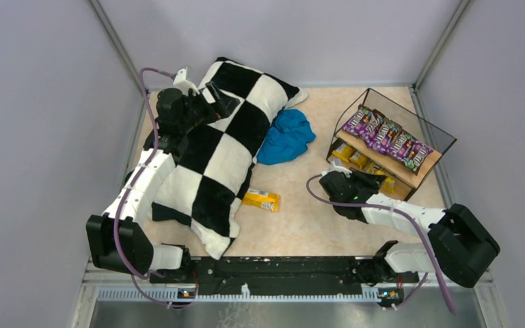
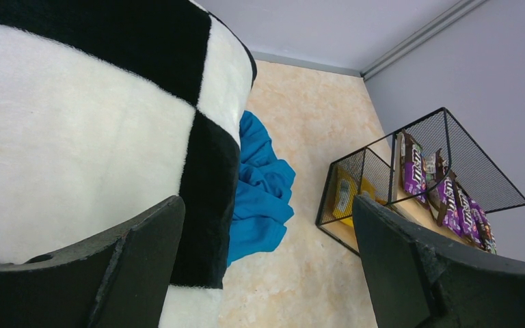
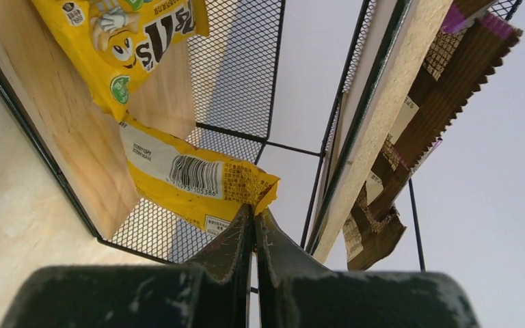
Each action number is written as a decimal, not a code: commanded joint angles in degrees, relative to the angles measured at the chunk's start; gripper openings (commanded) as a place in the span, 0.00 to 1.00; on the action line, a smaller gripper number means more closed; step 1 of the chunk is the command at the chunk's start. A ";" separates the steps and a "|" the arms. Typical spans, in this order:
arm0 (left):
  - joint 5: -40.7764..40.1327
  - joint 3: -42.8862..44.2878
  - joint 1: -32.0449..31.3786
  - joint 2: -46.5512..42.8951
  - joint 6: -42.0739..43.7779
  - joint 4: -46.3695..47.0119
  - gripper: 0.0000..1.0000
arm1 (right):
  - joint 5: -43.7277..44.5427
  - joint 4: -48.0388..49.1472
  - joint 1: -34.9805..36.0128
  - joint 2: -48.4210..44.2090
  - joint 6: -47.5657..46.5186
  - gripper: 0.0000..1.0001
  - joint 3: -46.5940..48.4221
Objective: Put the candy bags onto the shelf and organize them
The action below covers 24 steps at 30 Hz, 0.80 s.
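Right jaws closed, tips at corner of yellow bag in shelf lower tier; pinch indeterminate. Left jaws open above pillow, cropped by frame.

Overhead, 2 wrist cams: shelf shared

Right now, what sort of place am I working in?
Probably a lab test cell, not a shop: plain grey walls boxing in a beige table, with staged props: a wire shelf, checkered pillow and blue cloth.
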 commanded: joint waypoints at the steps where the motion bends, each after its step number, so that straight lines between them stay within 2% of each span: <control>1: 0.82 1.20 -0.30 -1.49 -0.04 2.67 0.98 | -0.17 1.78 -1.32 0.04 1.43 0.00 0.16; 9: 0.96 1.28 -0.39 -2.15 -0.23 2.69 0.98 | -5.98 -3.34 -1.48 1.61 5.42 0.00 1.05; 11: 1.33 1.33 -0.39 -2.30 -0.45 2.78 0.98 | -11.31 -8.54 -1.45 2.57 7.91 0.00 2.64; 14: 1.52 1.28 -0.39 -2.41 -0.68 2.82 0.98 | -20.36 -13.58 -1.39 3.03 5.71 0.00 2.94; 24: 1.91 1.24 -0.41 -2.51 -1.03 3.04 0.98 | -26.29 -9.00 -3.89 2.60 6.72 0.00 2.32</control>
